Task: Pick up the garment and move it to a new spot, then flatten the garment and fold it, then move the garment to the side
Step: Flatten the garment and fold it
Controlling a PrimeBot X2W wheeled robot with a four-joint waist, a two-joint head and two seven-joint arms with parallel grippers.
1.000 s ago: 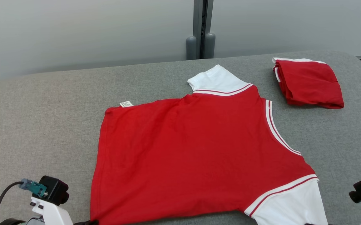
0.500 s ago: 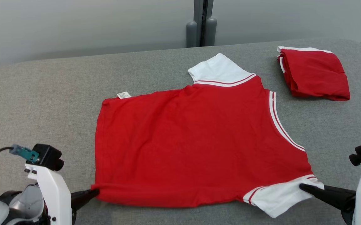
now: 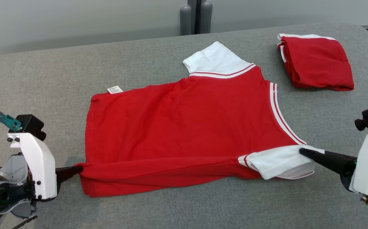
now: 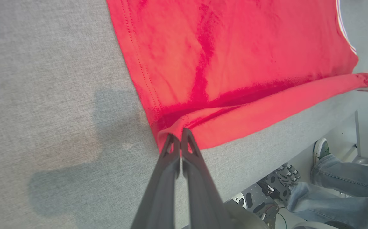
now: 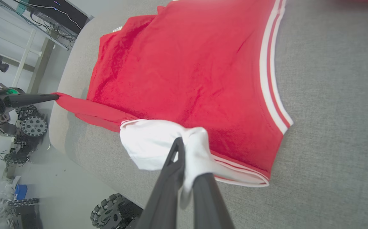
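The garment (image 3: 184, 124) is a red shirt with white sleeves, spread on the grey table (image 3: 60, 70). Its near edge is lifted and rolled over towards the far side. My left gripper (image 3: 77, 169) is shut on the near hem corner, which the left wrist view shows as red cloth (image 4: 235, 63) pinched at the tips of that gripper (image 4: 178, 135). My right gripper (image 3: 302, 150) is shut on the near white sleeve (image 3: 276, 160). In the right wrist view the white cloth (image 5: 152, 143) wraps around that gripper (image 5: 187, 143), with the shirt body (image 5: 187, 70) beyond.
A second red garment (image 3: 317, 62), folded, lies at the table's far right. A grey post (image 3: 196, 16) stands behind the table. Past the table's near edge are a person's leg in jeans (image 4: 346, 184) and wheeled bases (image 5: 32, 125) on the floor.
Both grippers have moved towards the far side, carrying the near hem and white sleeve over the shirt's body. The head camera has tilted too.
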